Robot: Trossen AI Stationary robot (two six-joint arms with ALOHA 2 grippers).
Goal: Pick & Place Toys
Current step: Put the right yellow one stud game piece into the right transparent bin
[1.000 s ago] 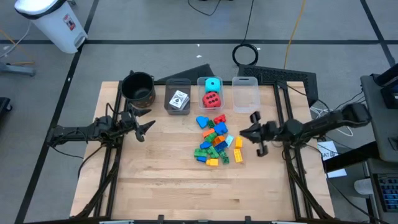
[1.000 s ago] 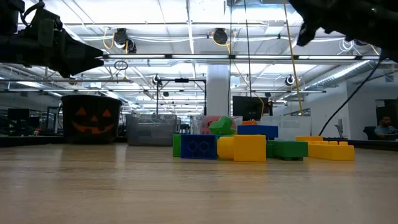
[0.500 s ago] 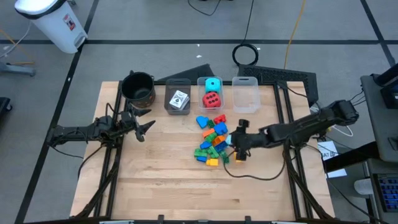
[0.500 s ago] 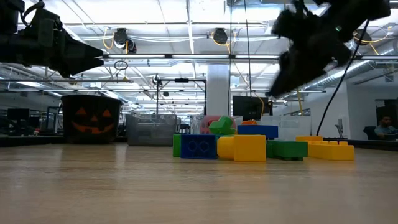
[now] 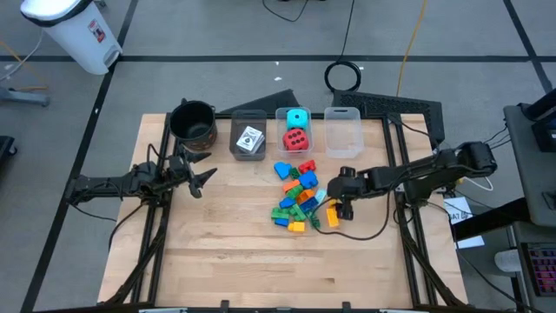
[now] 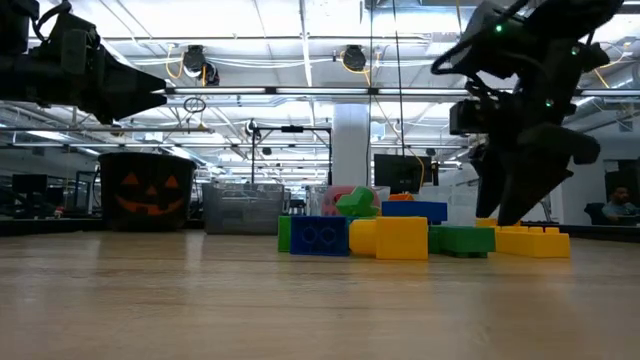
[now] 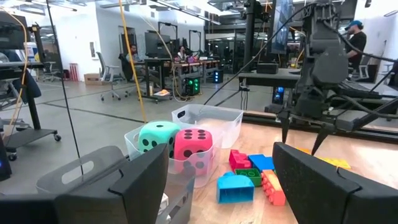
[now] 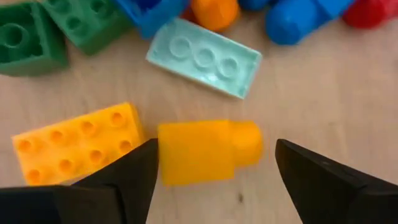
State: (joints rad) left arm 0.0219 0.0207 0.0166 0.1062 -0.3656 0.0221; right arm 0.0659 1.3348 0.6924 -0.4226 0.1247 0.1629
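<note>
At the brick pile's (image 5: 298, 196) four o'clock edge, the right gripper (image 8: 214, 174) hangs wide open and empty, fingers straddling the yellow brick (image 8: 208, 151), apparently lined up to pinch it.

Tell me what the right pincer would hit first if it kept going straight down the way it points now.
Most likely the yellow brick with a rounded end, lying on the table between the open right pincer fingers, beside a flat yellow studded brick.

Yellow brick (image 8: 202, 151), pale mint brick (image 8: 204, 57), red dotted cube (image 7: 193, 148), cyan dotted cube (image 7: 156, 136)
</note>
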